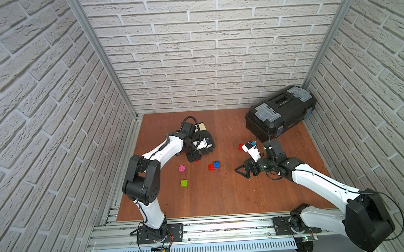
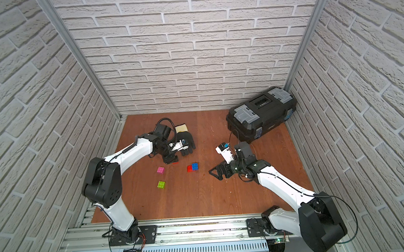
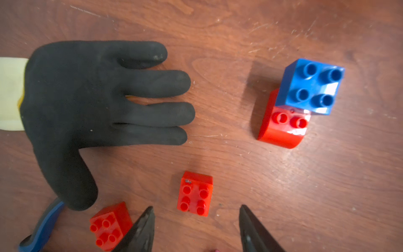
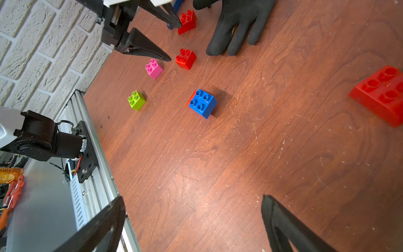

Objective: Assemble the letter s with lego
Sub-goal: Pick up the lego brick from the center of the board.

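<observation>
Lego bricks lie scattered on the wooden floor (image 1: 201,199). In the left wrist view a small red brick (image 3: 194,194) sits just ahead of my left gripper (image 3: 196,208), whose jaws stand open and empty. A second red brick (image 3: 109,224) lies outside one finger. A blue brick (image 3: 309,86) is stacked on a red one (image 3: 283,128). Both top views show a pink brick (image 1: 182,168) (image 2: 160,170) and a lime green brick (image 1: 184,183) (image 2: 161,184). My right gripper (image 4: 193,199) hovers open over bare floor, right of the blue brick (image 1: 216,164). A larger red brick (image 4: 379,96) lies beside it.
A black glove (image 1: 205,141) lies flat just beyond the left gripper (image 1: 194,156). A blue-handled tool (image 3: 43,224) lies by the glove's thumb. A black toolbox (image 1: 280,111) stands in the back right corner. Brick-patterned walls close in three sides, and a metal rail (image 1: 203,231) runs along the front.
</observation>
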